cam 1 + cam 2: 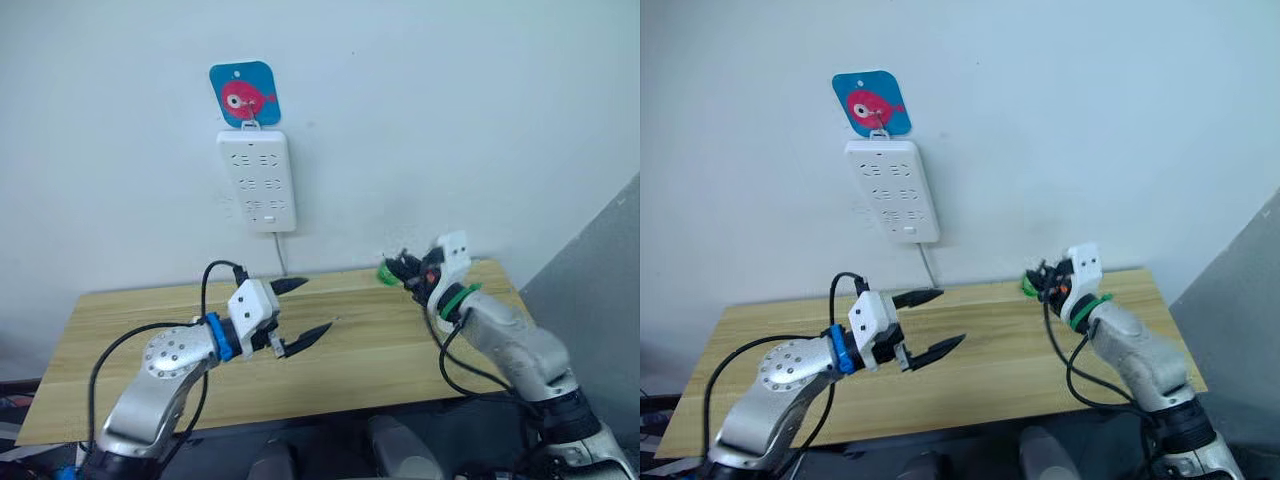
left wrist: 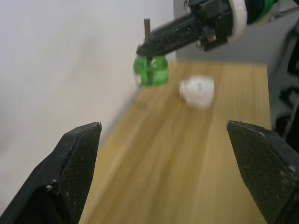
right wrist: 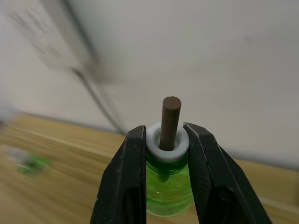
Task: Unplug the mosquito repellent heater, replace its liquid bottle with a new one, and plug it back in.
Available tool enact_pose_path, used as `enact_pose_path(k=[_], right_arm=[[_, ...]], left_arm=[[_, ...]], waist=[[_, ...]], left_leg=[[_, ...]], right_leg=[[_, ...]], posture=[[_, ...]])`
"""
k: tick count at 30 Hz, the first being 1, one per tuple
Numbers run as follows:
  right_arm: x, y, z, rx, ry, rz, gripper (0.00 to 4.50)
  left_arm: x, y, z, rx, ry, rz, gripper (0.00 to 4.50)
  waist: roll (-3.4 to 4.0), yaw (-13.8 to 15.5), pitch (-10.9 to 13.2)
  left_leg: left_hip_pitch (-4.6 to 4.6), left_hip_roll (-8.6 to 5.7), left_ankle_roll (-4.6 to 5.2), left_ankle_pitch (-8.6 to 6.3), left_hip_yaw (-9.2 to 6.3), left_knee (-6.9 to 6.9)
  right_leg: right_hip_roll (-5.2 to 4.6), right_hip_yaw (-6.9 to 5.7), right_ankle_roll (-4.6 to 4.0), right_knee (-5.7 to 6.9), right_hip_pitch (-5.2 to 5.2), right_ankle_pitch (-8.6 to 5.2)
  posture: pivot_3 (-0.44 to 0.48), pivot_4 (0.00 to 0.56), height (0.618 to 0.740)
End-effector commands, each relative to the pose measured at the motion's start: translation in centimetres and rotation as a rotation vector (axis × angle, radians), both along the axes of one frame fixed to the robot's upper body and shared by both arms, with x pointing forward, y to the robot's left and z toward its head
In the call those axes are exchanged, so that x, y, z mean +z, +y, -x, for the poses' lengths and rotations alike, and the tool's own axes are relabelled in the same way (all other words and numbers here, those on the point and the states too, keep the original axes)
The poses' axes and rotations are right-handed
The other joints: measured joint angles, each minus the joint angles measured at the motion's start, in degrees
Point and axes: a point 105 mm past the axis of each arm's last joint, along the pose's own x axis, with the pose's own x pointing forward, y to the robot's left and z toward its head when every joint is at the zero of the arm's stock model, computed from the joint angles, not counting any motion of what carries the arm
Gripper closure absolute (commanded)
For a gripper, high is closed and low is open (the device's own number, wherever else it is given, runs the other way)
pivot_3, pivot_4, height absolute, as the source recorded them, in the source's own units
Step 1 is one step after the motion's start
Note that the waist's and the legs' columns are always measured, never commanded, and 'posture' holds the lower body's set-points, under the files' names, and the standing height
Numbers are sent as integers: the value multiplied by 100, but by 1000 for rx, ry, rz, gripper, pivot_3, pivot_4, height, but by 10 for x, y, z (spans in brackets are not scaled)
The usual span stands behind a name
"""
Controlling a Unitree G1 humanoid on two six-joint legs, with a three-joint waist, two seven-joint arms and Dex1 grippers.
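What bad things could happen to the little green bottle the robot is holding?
1. The right gripper pinches the green bottle only by its white neck, above the table. It might slip and fall.
2. The brown wick sticks up bare, so a bump could bend it.
3. The white heater lies on its side nearby. A swinging arm might knock it. The left gripper is open, holding nothing.

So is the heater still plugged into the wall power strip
No, the mosquito repellent heater lies on the wooden table, unplugged, near the green bottle that the right gripper holds.
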Motion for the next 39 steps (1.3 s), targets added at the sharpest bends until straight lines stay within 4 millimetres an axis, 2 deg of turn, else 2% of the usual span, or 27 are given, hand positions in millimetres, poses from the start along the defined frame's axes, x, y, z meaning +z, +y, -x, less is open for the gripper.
enact_pose_path(k=[1,5,9,13,17,23,27,29,32,34,37,39], right_arm=[[-9,-3,-15,-34,-127,117,3687],[-40,-8,-28,-76,-118,186,3687],[-58,-11,-41,-136,-88,177,3687],[-70,-17,-52,-213,-66,174,3687],[-74,-17,-54,-232,-59,150,3687],[-78,-15,-52,-229,-54,130,1551],[-66,-18,-50,-259,-110,94,62],[-53,-18,-41,-256,-175,78,24],[-34,-9,-14,-174,-240,76,24],[-24,3,8,-57,-251,91,24],[-11,31,52,244,-255,133,24],[-6,42,73,390,-232,151,24]], left_arm=[[-1,-7,11,-54,41,-68,0],[-5,-14,22,-101,57,-109,0],[-3,-19,21,-99,42,-71,0],[1,-21,10,-26,48,44,0],[4,-27,12,-49,56,75,0],[5,-28,12,-51,56,86,0],[6,-25,6,-1,36,106,0],[3,-16,4,78,32,125,0],[-6,11,-2,294,50,183,0],[-15,30,-1,416,61,191,0],[-31,68,2,620,38,151,0],[-40,88,6,714,26,117,0]], waist=[[-4,12,5],[-7,19,7],[-7,34,8],[-7,84,7],[-6,159,7],[-6,175,7],[-6,184,8],[-5,196,8],[3,217,15],[12,246,25],[12,277,43],[-1,294,54]], left_leg=[[0,-1,0,0,0,0],[0,-4,-1,-1,7,2],[4,-2,-1,-1,0,1],[6,-5,-1,-1,0,6],[7,-5,-1,-1,-4,6],[8,-6,-1,0,-8,6],[11,-7,-1,0,-8,9],[12,-6,-1,-1,-9,8],[11,-3,-3,-3,-12,0],[7,0,-7,-6,-14,-2],[9,1,-8,-7,-11,-1],[16,1,-9,-7,-10,1]], right_leg=[[0,0,0,0,0,0],[-4,6,0,-2,2,1],[-4,-1,-2,4,4,2],[-4,0,-4,7,9,3],[-4,-4,-11,8,11,7],[-4,-7,-28,12,12,17],[-4,-6,-27,11,18,17],[-4,-7,-26,10,18,16],[-5,-7,-13,10,15,0],[-6,-7,-14,9,9,-4],[-7,-5,-16,8,9,-10],[-8,-5,-24,6,18,-18]], posture=[[-107,101,724],[-92,100,724],[-71,100,724],[-61,97,724],[-47,95,724],[-49,95,724],[-67,111,724],[-72,121,724],[-88,140,724],[-93,147,724],[-101,153,724],[-103,155,724]])
